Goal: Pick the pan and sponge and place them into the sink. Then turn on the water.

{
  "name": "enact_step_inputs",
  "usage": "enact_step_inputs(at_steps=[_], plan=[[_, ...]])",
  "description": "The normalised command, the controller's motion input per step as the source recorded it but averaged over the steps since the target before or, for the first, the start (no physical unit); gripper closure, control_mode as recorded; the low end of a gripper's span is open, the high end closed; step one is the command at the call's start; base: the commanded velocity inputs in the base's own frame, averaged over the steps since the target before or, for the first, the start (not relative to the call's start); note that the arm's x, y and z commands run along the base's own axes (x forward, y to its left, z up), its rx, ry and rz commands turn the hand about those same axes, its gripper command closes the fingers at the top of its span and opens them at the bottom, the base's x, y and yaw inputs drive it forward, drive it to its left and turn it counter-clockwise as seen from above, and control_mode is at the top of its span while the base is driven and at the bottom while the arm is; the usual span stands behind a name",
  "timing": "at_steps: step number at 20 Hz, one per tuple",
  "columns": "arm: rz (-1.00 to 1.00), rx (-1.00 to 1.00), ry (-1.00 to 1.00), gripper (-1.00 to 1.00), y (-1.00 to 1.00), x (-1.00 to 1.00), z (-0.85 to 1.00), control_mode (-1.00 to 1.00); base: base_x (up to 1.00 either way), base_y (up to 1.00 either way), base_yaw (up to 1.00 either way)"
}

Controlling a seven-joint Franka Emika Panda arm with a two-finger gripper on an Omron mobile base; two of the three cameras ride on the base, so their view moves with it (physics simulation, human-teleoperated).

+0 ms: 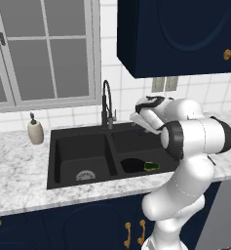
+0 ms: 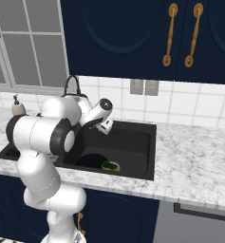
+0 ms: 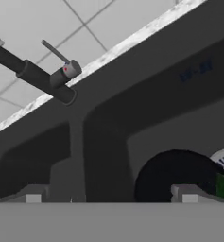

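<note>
faucet [image 1: 106, 105]: blocks behind | left basin [image 1: 83, 158]: free | pan [image 1: 134, 165]: fills right

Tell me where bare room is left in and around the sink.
The sink's left basin holds nothing but its drain. The marble counter right of the sink is bare, as is the stretch between the soap dispenser and the sink. Crowded: the right basin, with the pan, the sponge and the open gripper above.
</note>
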Motion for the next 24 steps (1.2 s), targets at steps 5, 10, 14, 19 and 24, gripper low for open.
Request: enact_step_inputs(at_steps=[5, 10, 14, 19, 24], plan=[[0.0, 0.11, -0.14, -1.0, 0.37, 0.21, 0.11, -1.0, 0.0, 0.0, 0.0], [0.0, 0.05, -0.13, -1.0, 0.28, 0.26, 0.0, -1.0, 0.0, 0.0, 0.0], [0.0, 0.05, -0.06, -1.0, 0.1, 0.32, 0.0, -1.0, 0.0, 0.0, 0.0], [0.0, 0.02, 0.0, -1.0, 0.03, 0.41, -0.04, -1.0, 0.0, 0.0, 0.0], [0.0, 0.0, 0.0, -1.0, 0.15, 0.39, -0.01, -1.0, 0.0, 0.0, 0.0]])
